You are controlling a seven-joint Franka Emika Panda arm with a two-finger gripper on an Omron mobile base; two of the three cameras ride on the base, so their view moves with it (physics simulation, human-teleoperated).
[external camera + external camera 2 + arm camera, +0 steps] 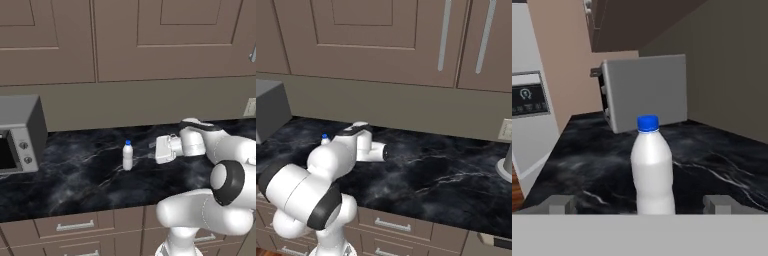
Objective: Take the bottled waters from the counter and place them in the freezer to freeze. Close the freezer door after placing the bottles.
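1 bottle (128, 156) stands upright on the counter (75, 180), right of the toaster oven (20, 135); gripper (151, 150) spread wide beside it, so I'd slide straight in level and pinch mid-body.

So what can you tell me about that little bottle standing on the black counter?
The bottle is small, of translucent white plastic by its look, with a blue cap and no label band showing. It stands upright and alone on the black marble-patterned counter, right of the grey toaster oven in the left base view. The gripper points at it with jaws open, one to either side in the hand view, not touching it.
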